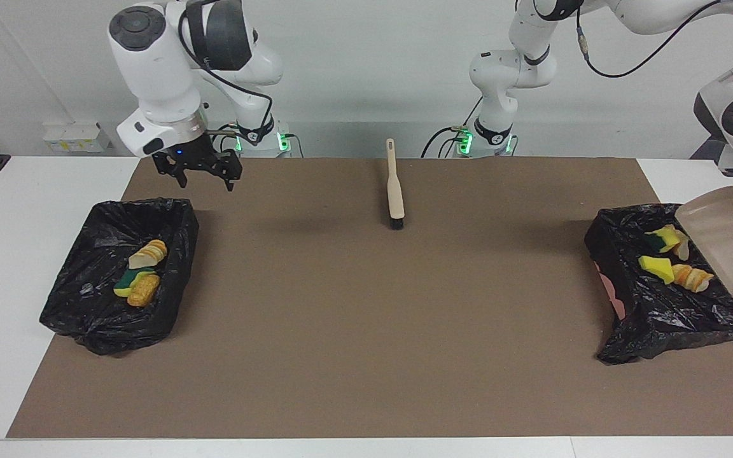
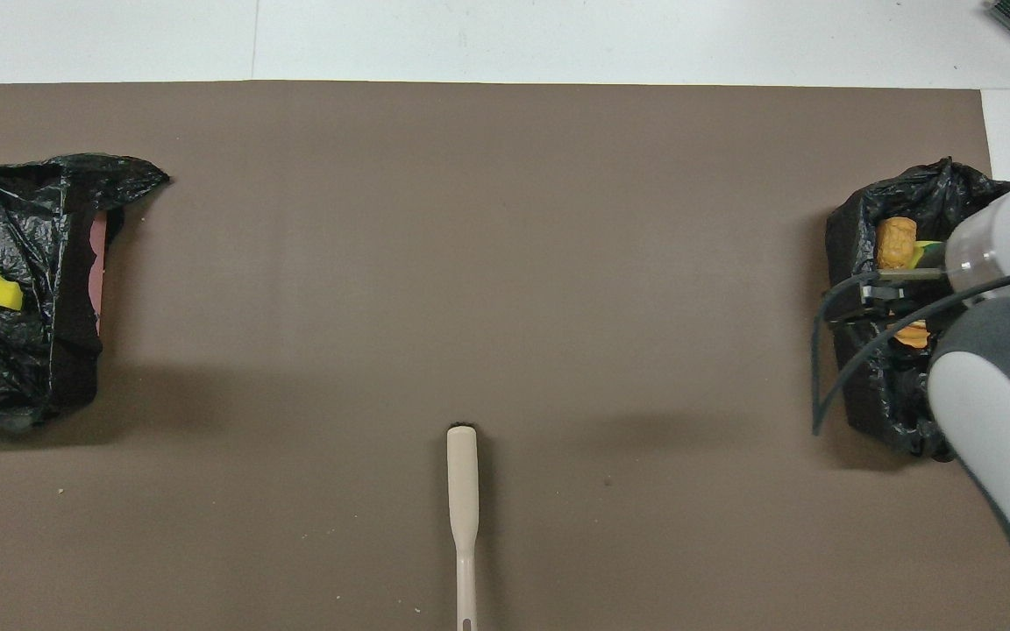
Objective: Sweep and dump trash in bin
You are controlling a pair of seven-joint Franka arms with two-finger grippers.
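Presently, step in hand: dumping; the beige dustpan (image 1: pixel 732 238) was tipped over the bin at the left arm's end (image 1: pixel 672 292), so the sweeping looked done.
Trash, left arm's end: yellow sponge chunks and striped bread-like pieces (image 1: pixel 675 257) lay in that bin, just beside the dustpan's lip.
Trash, right arm's end: a golden-brown chunk, a green-and-yellow sponge and a striped bread piece (image 1: pixel 140 273) lay in the second bin (image 1: pixel 80 299).
Left tool: out of both views past the dustpan; judged closed, and the raised dustpan suggests it held the handle, though the grip itself could not be seen.
Right tool (image 1: pixel 200 166): fully open, holding nothing, moving over the mat beside the second bin.
Brush (image 1: pixel 395 191): flat on the mat mid-bench, near the robots, bristles pointing away from them.
Next move, judged: level the dustpan and set it down on the mat without snagging the liner.
Materials: bins lined with crinkled glossy black plastic film; mat (image 1: pixel 366 318) matte brown, smooth; bench (image 1: pixel 23 210) white; dustpan smooth rigid plastic, scoop-shaped; brush handle slim, flaring to a dark bristle head.
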